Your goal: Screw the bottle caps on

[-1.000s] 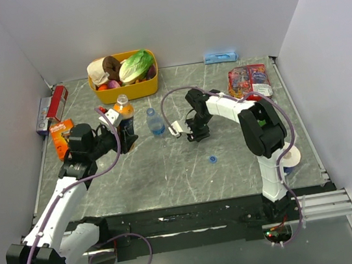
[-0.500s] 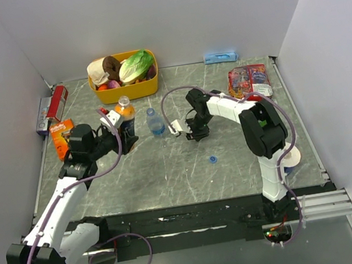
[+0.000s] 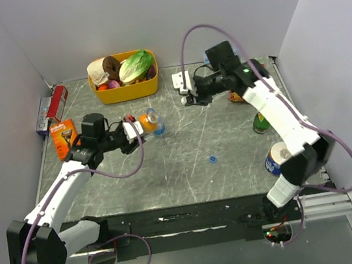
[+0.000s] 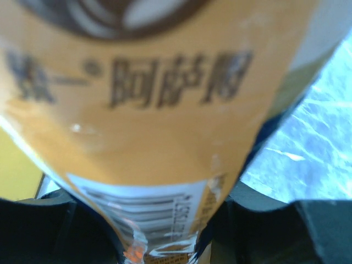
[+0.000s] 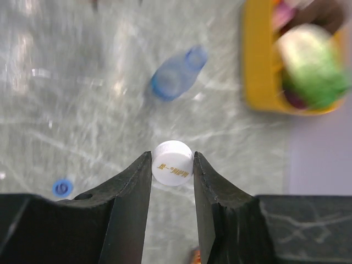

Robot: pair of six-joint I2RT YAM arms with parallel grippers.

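Note:
My left gripper (image 3: 131, 128) is shut on the orange-liquid bottle (image 3: 154, 126) and holds it tipped over sideways, neck to the right, above the table. Its orange label (image 4: 165, 110) fills the left wrist view. The clear water bottle (image 3: 152, 115) stands just behind it and shows open-topped in the right wrist view (image 5: 175, 77). My right gripper (image 3: 188, 97) is raised at the back centre, shut on the white cap (image 5: 172, 162). The blue cap (image 3: 213, 159) lies loose on the table and also shows in the right wrist view (image 5: 62, 187).
A yellow basket (image 3: 124, 92) of food stands at the back. An orange box (image 3: 63, 136) and a red-and-blue box (image 3: 51, 109) lie at the left. A dark green bottle (image 3: 261, 122), a blue-and-white can (image 3: 276, 159) and snack packets (image 3: 255, 76) are at the right.
My right arm has lifted from the table near the water bottle up toward the back. My left gripper has swung the orange bottle from upright to tipped sideways toward the right.

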